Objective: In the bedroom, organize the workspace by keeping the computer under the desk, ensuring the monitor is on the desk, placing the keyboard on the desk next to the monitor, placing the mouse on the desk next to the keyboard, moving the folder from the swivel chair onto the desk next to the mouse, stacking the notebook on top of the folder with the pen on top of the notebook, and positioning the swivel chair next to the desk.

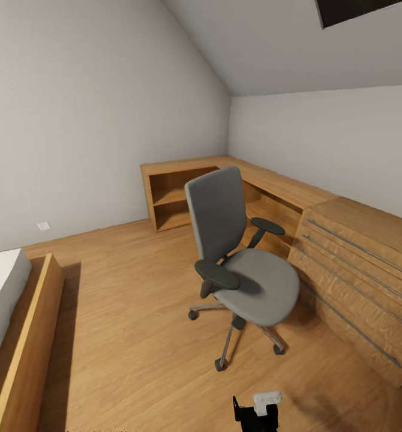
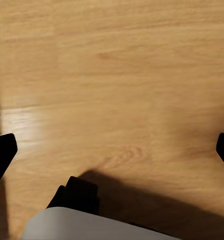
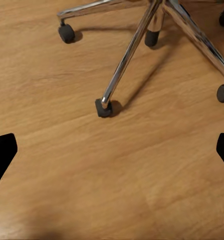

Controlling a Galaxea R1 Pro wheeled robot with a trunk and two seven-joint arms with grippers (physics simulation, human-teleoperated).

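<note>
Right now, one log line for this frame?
swivel chair: seat bare, beside wooden drawer chest | left jaws: open, over floor | right jaws: open, near chair castor

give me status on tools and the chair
Both tools open, empty, over bare floor. Swivel chair ahead, seat empty, beside the wooden drawer chest. Path clear.

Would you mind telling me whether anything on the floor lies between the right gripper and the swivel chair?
Nothing visible does. In the right wrist view, the right gripper hangs open over bare wooden floor, and the swivel chair has its nearest castor just ahead, with no object between them.
</note>
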